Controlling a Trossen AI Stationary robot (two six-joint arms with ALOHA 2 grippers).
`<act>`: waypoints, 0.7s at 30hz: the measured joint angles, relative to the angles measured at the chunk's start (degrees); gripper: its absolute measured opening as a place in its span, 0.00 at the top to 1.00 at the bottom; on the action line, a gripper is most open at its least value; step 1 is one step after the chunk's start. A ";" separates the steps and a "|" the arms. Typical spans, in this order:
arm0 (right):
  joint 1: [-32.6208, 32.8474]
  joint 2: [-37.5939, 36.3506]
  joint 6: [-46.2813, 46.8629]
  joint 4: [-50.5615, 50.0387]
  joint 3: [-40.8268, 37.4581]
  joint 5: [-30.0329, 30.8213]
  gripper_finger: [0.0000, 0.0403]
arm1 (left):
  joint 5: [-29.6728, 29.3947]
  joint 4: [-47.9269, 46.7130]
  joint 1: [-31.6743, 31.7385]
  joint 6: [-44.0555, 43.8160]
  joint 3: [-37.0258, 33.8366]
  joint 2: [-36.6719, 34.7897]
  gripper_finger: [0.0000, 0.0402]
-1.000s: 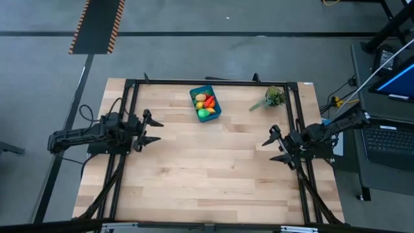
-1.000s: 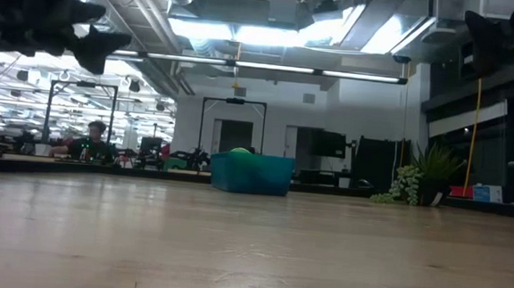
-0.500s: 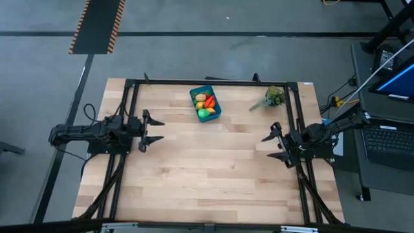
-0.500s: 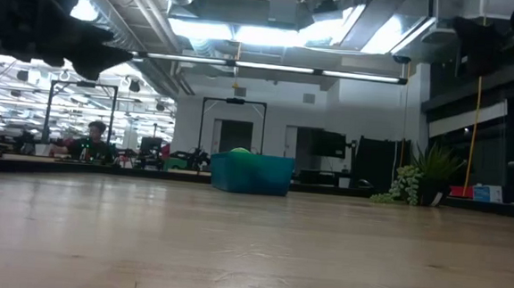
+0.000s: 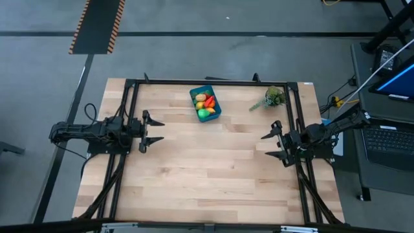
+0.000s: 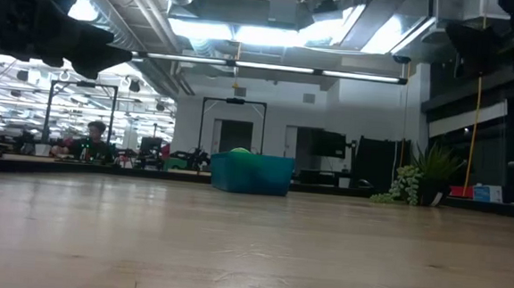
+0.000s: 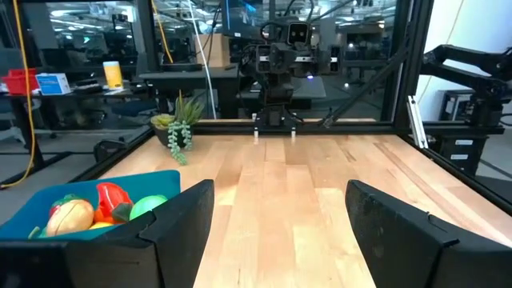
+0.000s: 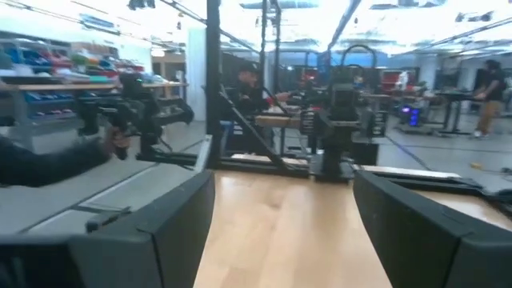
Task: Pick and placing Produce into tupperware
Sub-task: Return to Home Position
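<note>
The teal tupperware (image 5: pixel 205 103) stands on its base at the table's far middle. It holds produce: a tan piece (image 7: pixel 70 216), a red one (image 7: pixel 112 200), a green one (image 7: pixel 148 206). In the low view a green piece (image 6: pixel 240 151) rises above the tupperware's rim (image 6: pixel 252 173). My left gripper (image 5: pixel 160 130) hovers open at the table's left, pointing level across it, with the tupperware ahead toward the far side. My right gripper (image 5: pixel 265 145) hovers open at the right. Both are empty in their wrist views: left gripper (image 7: pixel 276 232), right gripper (image 8: pixel 284 232).
A leafy green potted plant stands at the far right, inside the black frame (image 5: pixel 213 82) that borders the table. Bare wood (image 5: pixel 207 168) spreads between the two arms and toward the near edge. A laptop (image 5: pixel 388 142) sits off the table's right.
My left arm points straight across; its wrist has rolled. My right gripper has rolled slightly in place. Both stay open and empty. The tupperware and its produce have not moved.
</note>
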 joint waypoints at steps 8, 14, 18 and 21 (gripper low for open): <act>-1.28 -0.04 0.71 -5.11 0.04 9.17 0.26 | 0.07 0.00 0.00 -0.26 0.00 0.00 0.31; -6.40 -0.07 1.13 -8.36 0.11 9.25 0.26 | 0.12 0.00 0.00 -0.27 0.00 0.00 0.31; -9.13 0.00 1.30 -12.16 0.09 4.31 0.26 | 0.20 0.00 0.00 -0.31 0.00 0.00 0.31; -10.28 -0.11 -0.20 -12.41 0.09 1.72 0.26 | 0.20 0.00 0.02 -0.31 0.00 0.00 0.31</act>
